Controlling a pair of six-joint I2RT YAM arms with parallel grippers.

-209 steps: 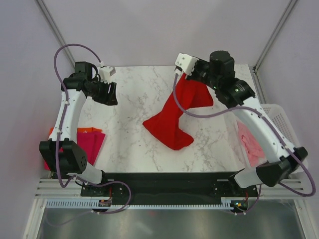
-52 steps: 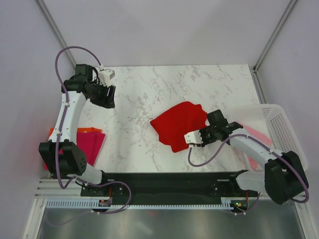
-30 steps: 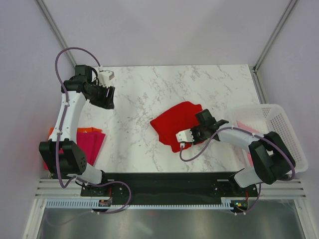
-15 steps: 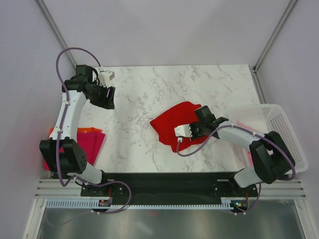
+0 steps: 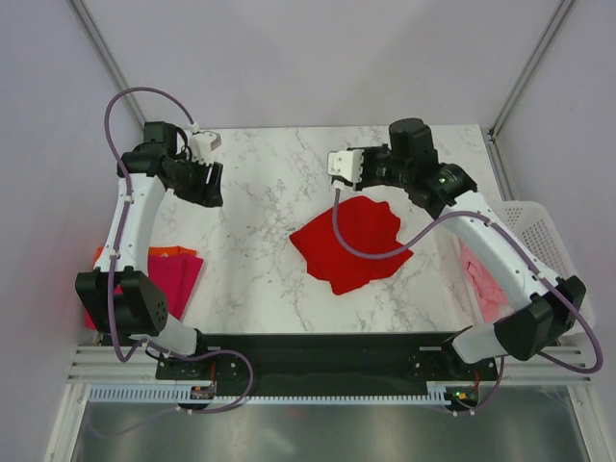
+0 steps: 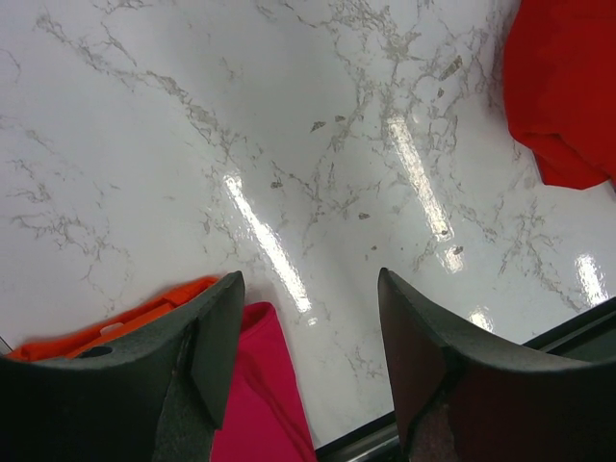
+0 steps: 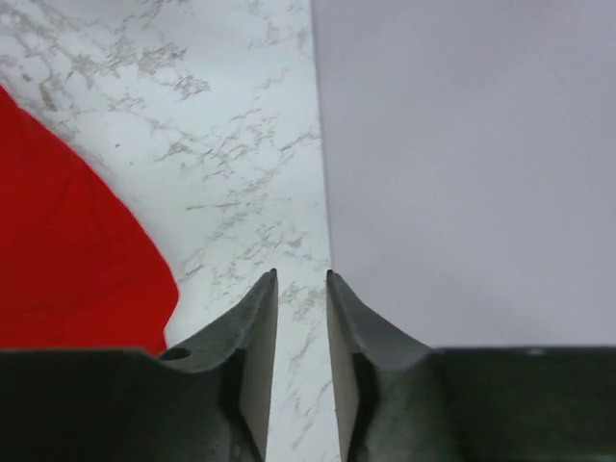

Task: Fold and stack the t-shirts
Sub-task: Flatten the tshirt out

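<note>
Since half a second earlier, the right tool (image 5: 348, 171) has left the near right edge of the red t-shirt (image 5: 351, 243) and now hangs raised over its far edge. The shirt has kept its place and the left arm has not shifted. At the near left of the bench (image 5: 269, 192), the magenta shirt (image 5: 176, 279) lies flat on the orange shirt (image 5: 168, 252); these two are judged already folded and stacked. At the near right, the pale pink shirt (image 5: 481, 279) waits unfolded by the white basket (image 5: 544, 236); whether it lies inside cannot be told. Mid-bench, the red shirt is bunched in a rough lump, neither neatly folded nor stacked, so two garments remain. Further off, the left tool (image 5: 212, 186) hovers wide and empty over bare marble. The left wrist view also shows how the orange cloth sits under the magenta, and confirms the wide gap. The right wrist view alone shows the right tool narrowed to a thin slit, holding nothing, with red cloth to one side. Only the overhead view takes in the pink shirt and basket.
</note>
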